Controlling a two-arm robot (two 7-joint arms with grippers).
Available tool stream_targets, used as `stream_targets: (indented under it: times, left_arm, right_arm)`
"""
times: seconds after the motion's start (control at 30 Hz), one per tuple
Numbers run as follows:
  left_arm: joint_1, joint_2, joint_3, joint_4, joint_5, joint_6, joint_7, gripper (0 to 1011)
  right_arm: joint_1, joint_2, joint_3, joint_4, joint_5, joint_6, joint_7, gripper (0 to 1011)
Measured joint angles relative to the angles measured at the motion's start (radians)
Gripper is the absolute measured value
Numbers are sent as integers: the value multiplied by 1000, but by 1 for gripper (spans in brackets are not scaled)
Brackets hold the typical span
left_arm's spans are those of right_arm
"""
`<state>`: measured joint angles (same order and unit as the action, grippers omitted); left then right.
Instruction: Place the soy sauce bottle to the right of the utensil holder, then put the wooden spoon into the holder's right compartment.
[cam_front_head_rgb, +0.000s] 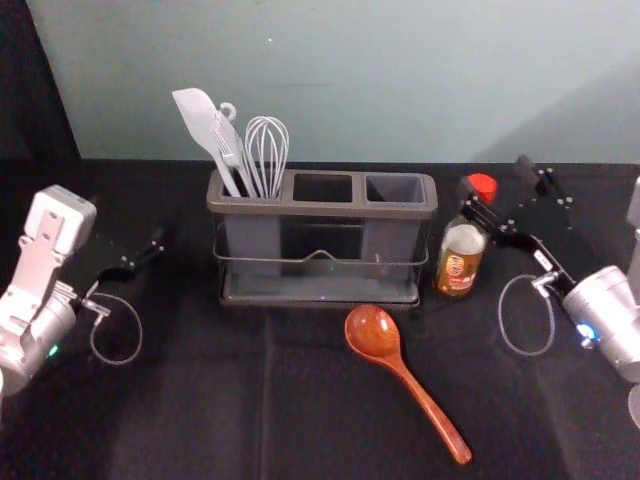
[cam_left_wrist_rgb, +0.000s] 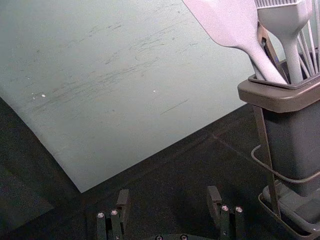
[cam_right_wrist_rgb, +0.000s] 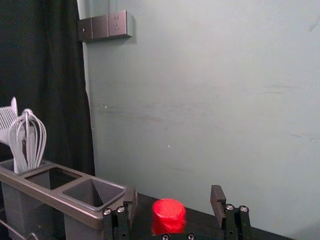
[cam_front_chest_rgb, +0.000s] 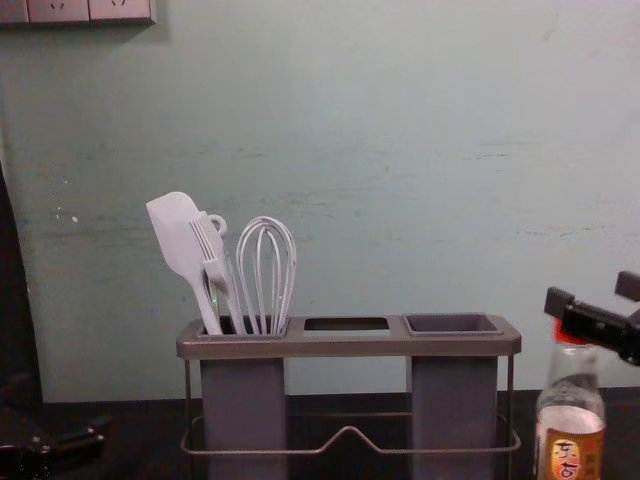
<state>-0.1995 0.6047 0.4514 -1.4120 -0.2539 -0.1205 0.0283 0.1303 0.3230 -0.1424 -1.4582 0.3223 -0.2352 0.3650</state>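
The soy sauce bottle (cam_front_head_rgb: 458, 265) is seen standing up on the table (cam_front_head_rgb: 200, 400), just beside the right end of the utensil holder (cam_front_head_rgb: 320, 209), a bit in from the table's far edge. Its red cap (cam_right_wrist_rgb: 168, 216) is seen between the spread fingers of the right gripper (cam_right_wrist_rgb: 175, 194); it is not gripped. The first job looks done, though the gripper must be moved clear. The wooden spoon (cam_front_head_rgb: 400, 367) is laid in front of the holder, its handle pointed toward the table's near right corner. It must be picked up and put into the right compartment (cam_front_head_rgb: 395, 189), which looks empty. The left gripper (cam_left_wrist_rgb: 168, 194) is parked by the table's left side, its fingers apart, with nothing held.
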Motion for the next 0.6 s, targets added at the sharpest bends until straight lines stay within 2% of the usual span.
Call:
stream_targets:
  times: [0.07, 0.1, 0.3, 0.6]
  left_arm:
    - [0, 0, 0, 0, 0, 0, 0, 1000]
    - [0, 0, 0, 0, 0, 0, 0, 1000]
    - [0, 0, 0, 0, 0, 0, 0, 1000]
    - [0, 0, 0, 0, 0, 0, 0, 1000]
  right_arm:
    - [-14, 5, 6, -29, -3, 7, -6, 959]
    - [-20, 6, 8, -39, -6, 10, -10, 1002]
    - [-66, 17, 9, -117, -28, 30, -25, 1003]
    - [-148, 17, -23, -215, -78, 59, -46, 1003]
